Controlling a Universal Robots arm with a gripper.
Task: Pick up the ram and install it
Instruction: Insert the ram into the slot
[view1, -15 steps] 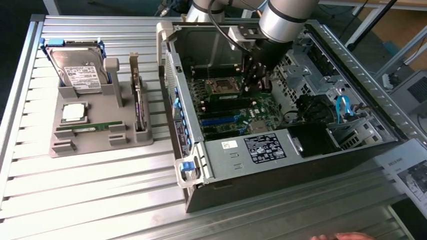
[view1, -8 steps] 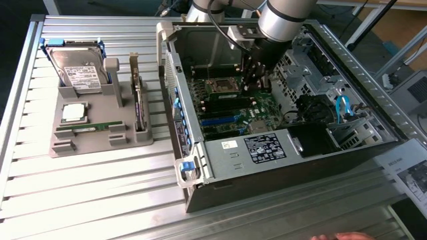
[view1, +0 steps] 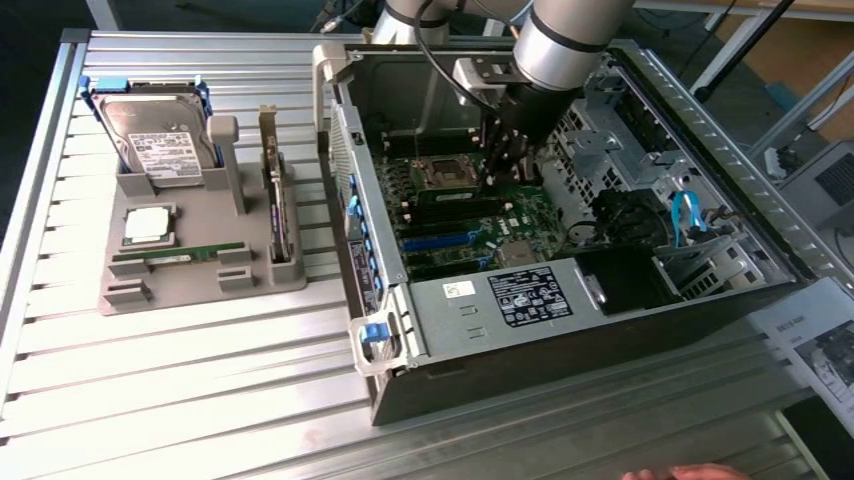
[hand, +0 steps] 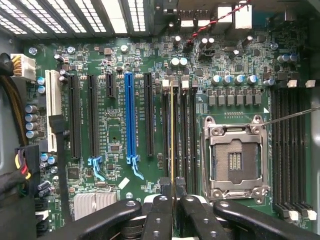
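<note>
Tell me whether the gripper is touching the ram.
Touching. The wrist view shows the gripper closed against both faces of the edge-on ram.

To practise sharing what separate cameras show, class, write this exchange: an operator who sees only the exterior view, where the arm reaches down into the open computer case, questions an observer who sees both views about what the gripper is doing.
Operator: Is the gripper carrying anything down there?
Observer: Yes. The gripper is shut on the ram, a thin stick seen edge-on in the wrist view.
Operator: Where is it over the board?
Observer: It lines up with the black memory slots, between the processor socket and the blue slot. Whether it is seated I cannot tell.
</note>
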